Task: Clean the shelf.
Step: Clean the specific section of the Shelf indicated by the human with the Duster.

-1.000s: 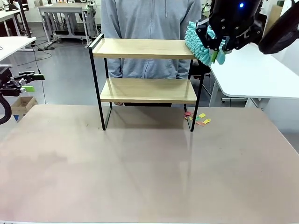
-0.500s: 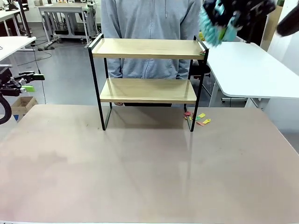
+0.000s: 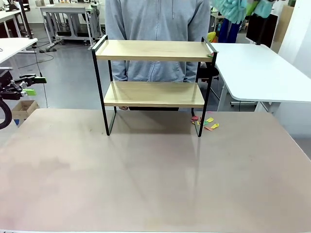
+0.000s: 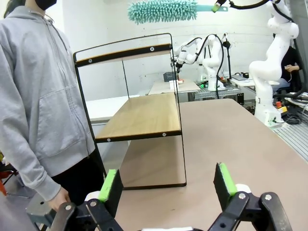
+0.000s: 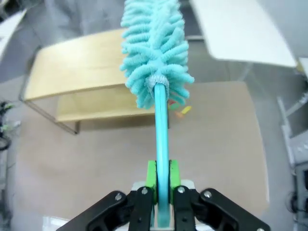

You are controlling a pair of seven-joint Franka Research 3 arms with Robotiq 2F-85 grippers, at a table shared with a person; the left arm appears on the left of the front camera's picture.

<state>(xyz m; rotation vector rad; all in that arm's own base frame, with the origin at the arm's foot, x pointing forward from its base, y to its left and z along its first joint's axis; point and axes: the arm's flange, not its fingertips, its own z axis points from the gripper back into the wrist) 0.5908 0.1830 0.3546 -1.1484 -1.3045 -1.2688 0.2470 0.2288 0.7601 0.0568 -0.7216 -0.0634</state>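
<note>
The shelf (image 3: 153,50) stands at the far middle of the table, two light wooden boards in a thin black frame, both boards bare. My right gripper (image 5: 162,182) is shut on the teal handle of a fluffy teal duster (image 5: 154,53). It holds the duster high above the shelf's right end, where its head (image 3: 235,7) reaches the top edge of the front view. Seen from the right wrist, the shelf (image 5: 72,67) lies below the duster. My left gripper (image 4: 167,182) is open and empty off the table's left side (image 3: 33,86), facing the shelf (image 4: 139,115) end-on, with the duster (image 4: 163,9) overhead.
A person in a grey hoodie (image 3: 155,24) stands right behind the shelf. Small coloured scraps (image 3: 206,124) lie on the table by the shelf's right leg. A white table (image 3: 262,73) stands at the right. A cardboard box (image 3: 22,109) sits on the floor at the left.
My right gripper has lifted the duster from the right end of the top board, up and to the right, to the picture's top edge. The left arm has stayed still.
</note>
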